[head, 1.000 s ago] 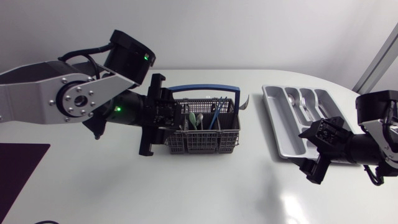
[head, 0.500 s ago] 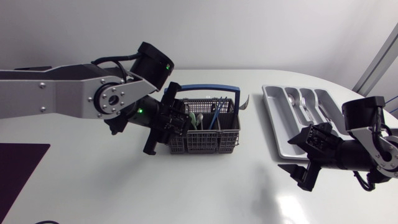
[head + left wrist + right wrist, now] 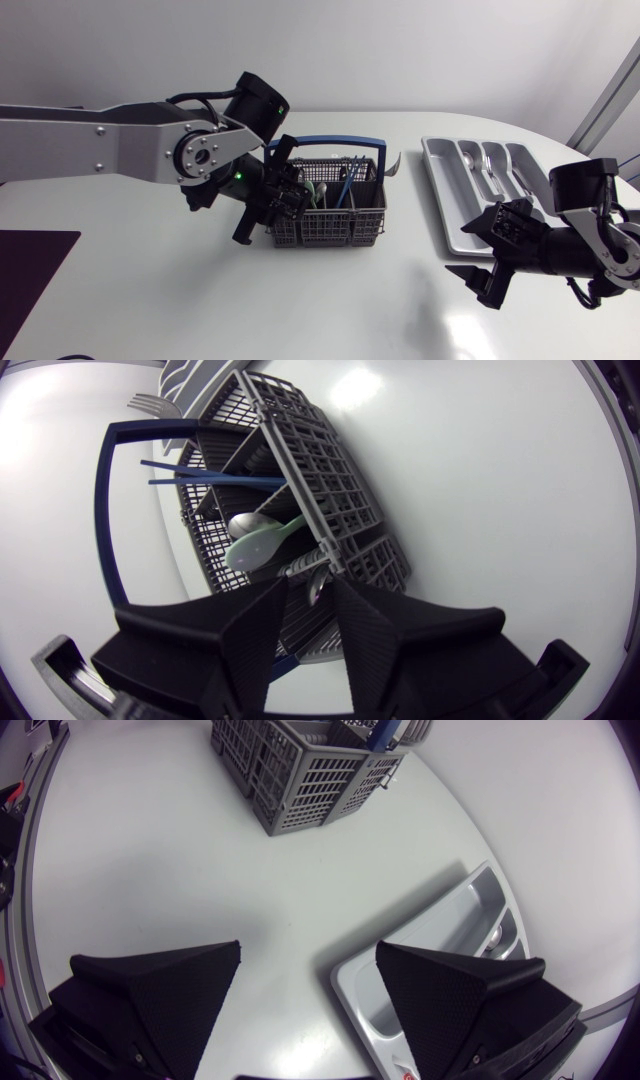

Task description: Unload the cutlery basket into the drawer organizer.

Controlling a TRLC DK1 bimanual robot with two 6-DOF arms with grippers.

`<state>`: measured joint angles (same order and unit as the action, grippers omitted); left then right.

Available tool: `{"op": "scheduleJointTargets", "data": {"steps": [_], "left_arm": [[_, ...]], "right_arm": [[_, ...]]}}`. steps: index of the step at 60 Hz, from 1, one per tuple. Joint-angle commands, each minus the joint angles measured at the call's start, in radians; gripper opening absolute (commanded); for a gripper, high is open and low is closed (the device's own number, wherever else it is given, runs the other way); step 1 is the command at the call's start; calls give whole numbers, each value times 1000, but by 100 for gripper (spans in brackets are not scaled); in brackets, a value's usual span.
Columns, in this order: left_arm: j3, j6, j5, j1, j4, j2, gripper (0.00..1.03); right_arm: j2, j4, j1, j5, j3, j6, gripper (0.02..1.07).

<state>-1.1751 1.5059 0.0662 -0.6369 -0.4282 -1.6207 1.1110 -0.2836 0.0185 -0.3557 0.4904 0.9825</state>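
The grey mesh cutlery basket with a blue handle stands mid-table. It holds a green spoon, a silver spoon and blue sticks; a fork pokes out at its right end. My left gripper is dipped into the basket's left end. Its fingers stand a narrow gap apart around a silver utensil handle, so it is open. The grey drawer organizer lies at the right with silver cutlery in it. My right gripper hovers wide open and empty at its front edge.
A dark mat lies at the table's front left corner. Bare white tabletop stretches between the basket and the organizer, and in front of both.
My left gripper has swung in over the basket's left end, lowered into it, and its fingers have narrowed. The right arm shifted slightly left at the organizer's front, still open.
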Motion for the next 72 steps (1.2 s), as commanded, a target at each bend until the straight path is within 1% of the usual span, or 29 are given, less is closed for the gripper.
{"op": "scheduleJointTargets", "data": {"steps": [1, 4, 10, 12, 15, 22, 26, 37, 45, 52, 63, 72], "left_arm": [[-35, 59, 15, 9, -12, -33, 30], [-38, 60, 17, 13, -12, -39, 30], [-40, 66, 17, 13, -11, -45, 24], [-43, 73, 17, 11, -11, -48, 24], [-41, 94, 17, 9, -7, -51, 19], [-43, 102, 15, 8, -7, -53, 12], [-44, 116, 15, 11, -6, -59, 4], [-47, 99, 14, 31, 3, -53, 4], [-44, 63, -26, 72, 6, -8, 4], [-28, 27, -63, 92, 8, 55, 4], [2, -19, -86, 92, 22, 170, 4], [-4, -105, -103, 75, 25, 282, 4]], "right_arm": [[6, 8, -11, -9, -23, -19, 100], [6, 8, -14, -9, -24, -21, 100], [6, 8, -20, -9, -24, -24, 100], [7, 8, -20, -8, -24, -24, 100], [6, 8, -22, -8, -24, -25, 100], [6, 8, -22, -8, -26, -27, 100], [6, 8, -22, -8, -27, -27, 100], [0, 8, -31, -8, -41, -36, 100], [-17, 1, -35, -6, -44, -39, 100], [-48, -14, -52, -3, -42, -61, 100], [-106, -51, -97, 3, -38, -105, 100], [-172, -81, -129, 3, -26, -162, 100]]}}
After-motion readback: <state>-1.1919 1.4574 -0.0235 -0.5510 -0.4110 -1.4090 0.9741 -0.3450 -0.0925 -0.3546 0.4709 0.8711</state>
